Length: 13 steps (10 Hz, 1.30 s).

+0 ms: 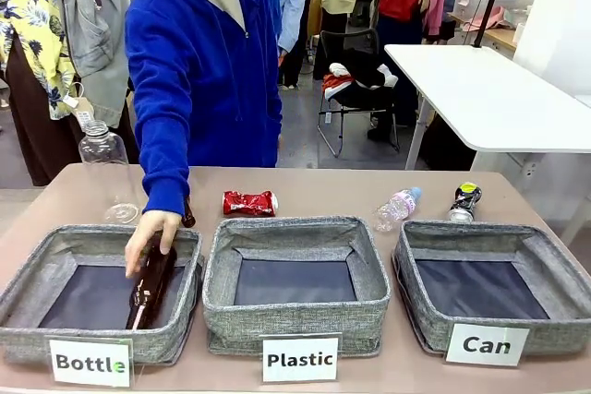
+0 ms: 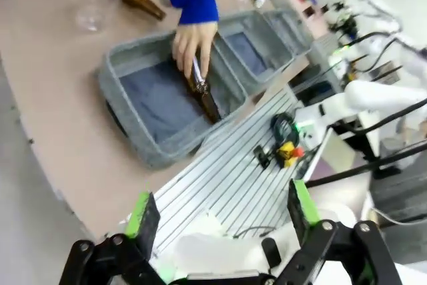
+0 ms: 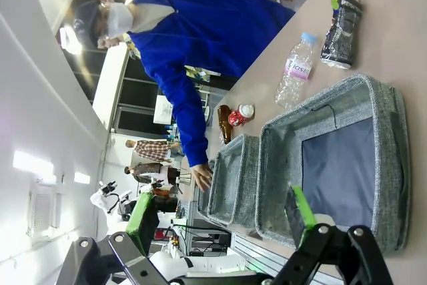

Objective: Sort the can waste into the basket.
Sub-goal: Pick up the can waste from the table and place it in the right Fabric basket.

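A dented red can point(image 1: 249, 202) lies on the table behind the middle basket, also small in the right wrist view point(image 3: 240, 115). A black can point(image 1: 464, 200) with yellow and green lies behind the right-hand basket point(image 1: 480, 232) signed "Can"; its inside is bare. From the right wrist I see that basket point(image 3: 393, 165) close below and the black can point(image 3: 340, 28) beyond it. My right gripper point(image 3: 221, 211) is open with nothing between its fingers. My left gripper point(image 2: 221, 208) is open too, held back over the robot's base, short of the table.
A person's hand point(image 1: 148, 239) holds a brown bottle point(image 1: 152, 285) inside the "Bottle" basket point(image 1: 55, 237). A second brown bottle point(image 1: 187, 217) lies behind it. The "Plastic" basket point(image 1: 295, 228) is in the middle. A small clear bottle point(image 1: 398, 207) and a large one point(image 1: 106, 168) are behind the baskets.
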Each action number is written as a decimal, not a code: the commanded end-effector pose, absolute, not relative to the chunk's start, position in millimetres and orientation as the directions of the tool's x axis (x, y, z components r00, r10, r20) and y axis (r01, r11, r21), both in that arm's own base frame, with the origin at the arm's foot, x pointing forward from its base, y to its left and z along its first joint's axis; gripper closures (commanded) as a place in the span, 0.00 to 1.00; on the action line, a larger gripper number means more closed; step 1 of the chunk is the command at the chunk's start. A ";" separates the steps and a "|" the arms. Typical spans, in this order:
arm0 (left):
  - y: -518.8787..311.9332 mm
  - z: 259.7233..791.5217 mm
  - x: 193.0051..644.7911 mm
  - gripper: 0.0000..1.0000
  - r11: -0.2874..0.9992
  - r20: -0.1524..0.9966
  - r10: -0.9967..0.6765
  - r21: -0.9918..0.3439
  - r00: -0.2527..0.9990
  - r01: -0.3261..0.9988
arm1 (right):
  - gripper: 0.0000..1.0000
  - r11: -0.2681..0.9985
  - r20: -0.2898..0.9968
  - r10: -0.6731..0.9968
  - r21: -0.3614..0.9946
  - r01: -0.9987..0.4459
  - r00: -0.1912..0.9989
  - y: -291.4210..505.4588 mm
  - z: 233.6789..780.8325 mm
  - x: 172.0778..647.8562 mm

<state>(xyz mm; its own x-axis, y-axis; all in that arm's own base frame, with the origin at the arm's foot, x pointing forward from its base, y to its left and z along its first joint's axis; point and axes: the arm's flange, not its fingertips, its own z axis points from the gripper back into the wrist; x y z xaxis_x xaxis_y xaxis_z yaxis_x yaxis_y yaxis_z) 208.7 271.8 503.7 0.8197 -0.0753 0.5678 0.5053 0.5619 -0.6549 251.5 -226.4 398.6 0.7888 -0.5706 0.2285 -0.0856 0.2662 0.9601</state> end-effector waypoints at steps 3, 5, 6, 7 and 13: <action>258.6 512.5 221.8 0.00 0.491 0.602 -0.071 -0.673 0.796 0.553 | 0.00 0.265 0.259 -0.577 0.956 -0.123 0.774 -228.0 400.2 254.7; 201.4 546.4 239.0 0.00 0.525 0.586 -0.186 -0.619 0.789 0.584 | 0.00 0.265 0.259 -0.577 0.956 -0.123 0.774 -228.0 400.2 254.7; 162.2 567.7 252.8 0.00 0.573 0.560 -0.262 -0.564 0.786 0.594 | 0.00 0.265 0.259 -0.577 0.956 -0.123 0.774 -228.0 400.2 254.7; 118.3 585.4 268.0 0.00 0.628 0.527 -0.321 -0.504 0.787 0.593 | 0.00 0.265 0.259 -0.577 0.956 -0.123 0.774 -228.0 400.2 254.7; -145.8 583.8 373.3 0.00 0.578 0.227 -0.798 0.023 0.559 0.816 | 0.00 0.265 0.259 -0.577 0.956 -0.123 0.774 -228.0 400.2 254.7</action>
<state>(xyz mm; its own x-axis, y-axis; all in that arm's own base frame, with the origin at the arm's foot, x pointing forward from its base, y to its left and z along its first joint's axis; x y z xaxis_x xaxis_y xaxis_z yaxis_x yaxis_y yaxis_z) 350.2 -145.9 587.1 0.6137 -0.7266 0.3089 0.7693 0.6382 -0.0273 251.8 -226.3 399.1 0.7891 -0.5693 0.2307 -0.0875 0.2675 0.9596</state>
